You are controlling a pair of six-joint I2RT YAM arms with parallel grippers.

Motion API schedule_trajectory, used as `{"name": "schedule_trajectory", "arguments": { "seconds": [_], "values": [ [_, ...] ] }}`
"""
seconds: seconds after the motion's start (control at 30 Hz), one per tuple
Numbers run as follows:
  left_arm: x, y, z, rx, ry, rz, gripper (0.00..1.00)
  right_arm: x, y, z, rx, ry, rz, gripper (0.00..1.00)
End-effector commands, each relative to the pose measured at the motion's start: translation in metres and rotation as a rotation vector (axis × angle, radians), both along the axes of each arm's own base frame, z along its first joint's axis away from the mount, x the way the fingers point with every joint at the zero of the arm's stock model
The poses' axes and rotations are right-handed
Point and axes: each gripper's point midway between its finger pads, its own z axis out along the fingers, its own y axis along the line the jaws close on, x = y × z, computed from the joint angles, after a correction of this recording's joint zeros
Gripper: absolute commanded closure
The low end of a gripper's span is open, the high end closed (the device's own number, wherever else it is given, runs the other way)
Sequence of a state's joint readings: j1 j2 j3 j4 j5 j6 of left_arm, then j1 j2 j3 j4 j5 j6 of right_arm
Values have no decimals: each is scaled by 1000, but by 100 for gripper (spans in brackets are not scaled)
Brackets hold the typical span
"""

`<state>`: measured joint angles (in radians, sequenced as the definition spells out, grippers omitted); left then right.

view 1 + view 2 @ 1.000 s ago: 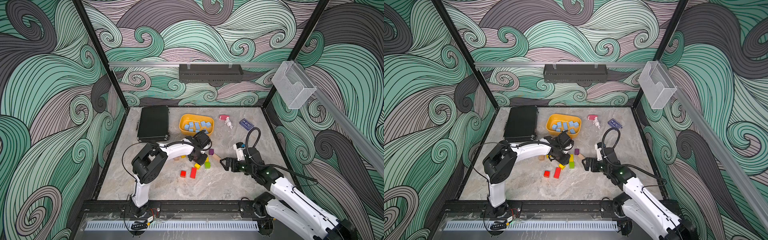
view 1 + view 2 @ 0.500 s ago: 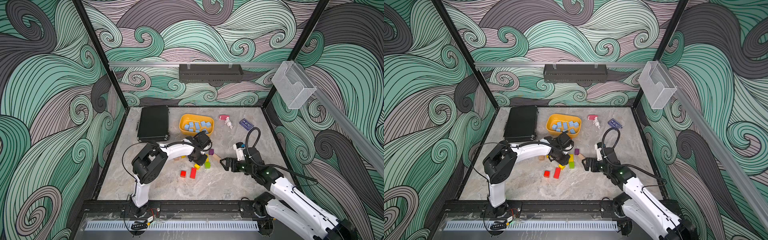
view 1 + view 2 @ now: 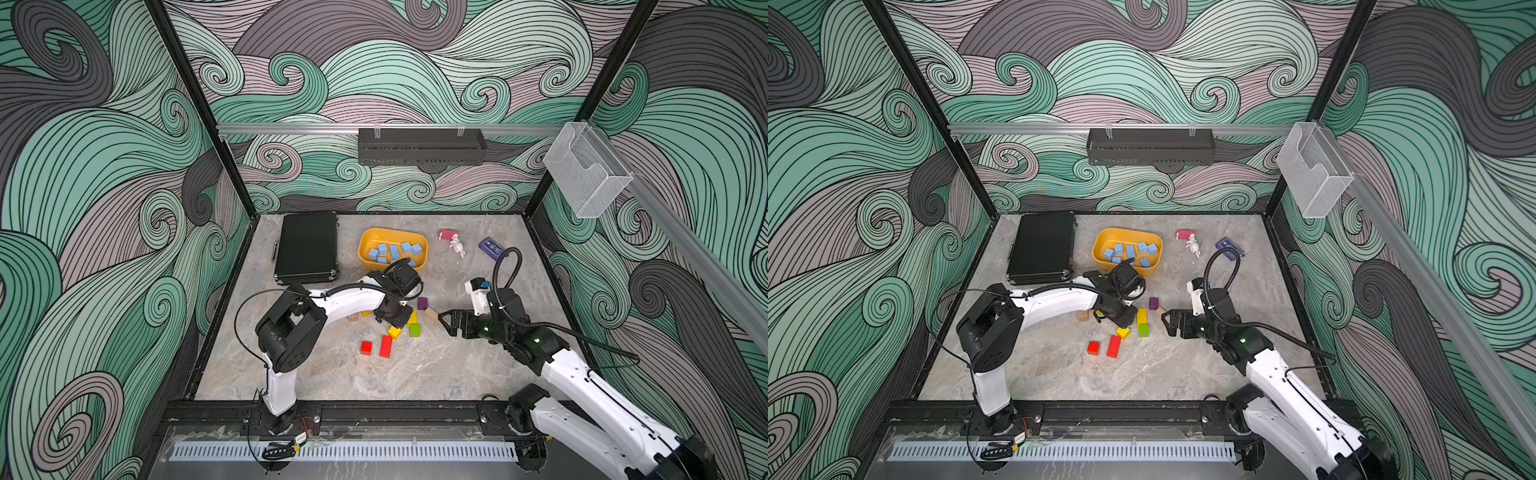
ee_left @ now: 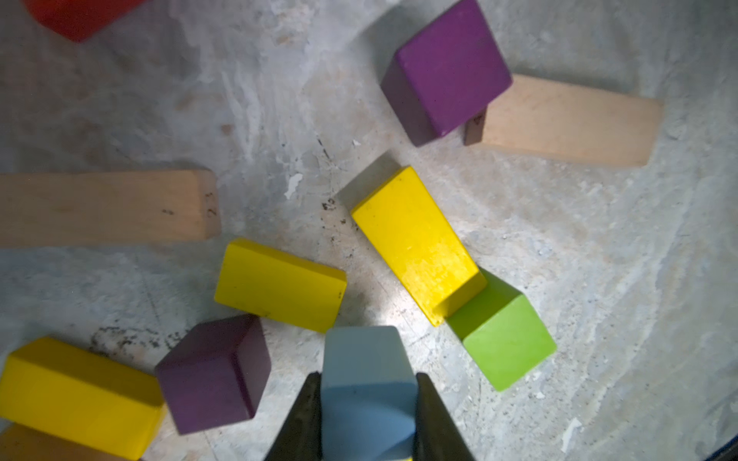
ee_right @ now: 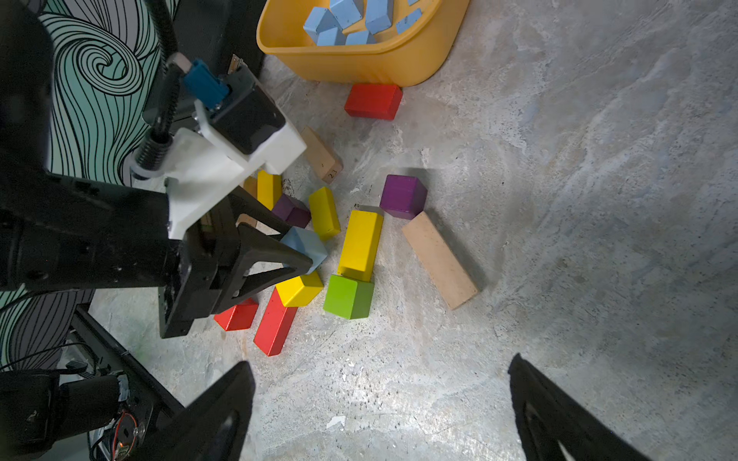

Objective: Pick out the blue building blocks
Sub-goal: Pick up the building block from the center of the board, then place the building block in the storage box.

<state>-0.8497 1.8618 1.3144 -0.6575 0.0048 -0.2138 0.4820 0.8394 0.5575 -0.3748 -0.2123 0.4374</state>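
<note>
The marble table (image 3: 332,374) fills the lower centre of both top views. A black case (image 3: 307,247) lies at its upper left. A yellow tub (image 3: 392,231) sits right of the case, at upper centre, and holds the blue building blocks (image 3: 395,251) already sorted.

The left gripper (image 5: 299,249) stands over the mixed pile at mid-frame, directly below the tub in both top views. Its jaws are clamped on two opposite side faces of one light-blue cube (image 4: 365,359). The views do not show whether the cube has left the table. A yellow brick (image 4: 279,285) and a dark purple cube (image 4: 215,371) lie just beside it.

The right gripper (image 5: 379,367) is spread wide, holds nothing and sits right of the pile.

Judgement: the coming move is a lift, then a carry up-frame to the tub. The left arm is the nearer one.
</note>
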Motion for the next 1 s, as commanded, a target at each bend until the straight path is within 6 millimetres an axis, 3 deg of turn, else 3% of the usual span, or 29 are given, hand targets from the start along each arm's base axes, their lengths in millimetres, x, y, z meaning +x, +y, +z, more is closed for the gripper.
{"name": "schedule_trajectory", "arguments": {
  "seconds": [0.0, 0.2, 0.5, 0.7, 0.97],
  "values": [
    [11, -1, 36, -17, -85, 11, 100, 5, 3, 16, 2, -23, 18, 1],
    [32, -4, 76, -51, -181, 11, 100, 15, 6, 34, 7, -39, 15, 1],
    [86, 2, 129, -77, -335, 48, 100, 34, 12, 58, 5, -60, 20, 1],
    [120, 8, 144, -103, -376, 86, 100, 52, 12, 66, 0, -60, 7, 1],
    [165, 8, 148, -192, -442, 121, 100, 91, 16, 75, 22, -26, 3, 1]
  ]
}}
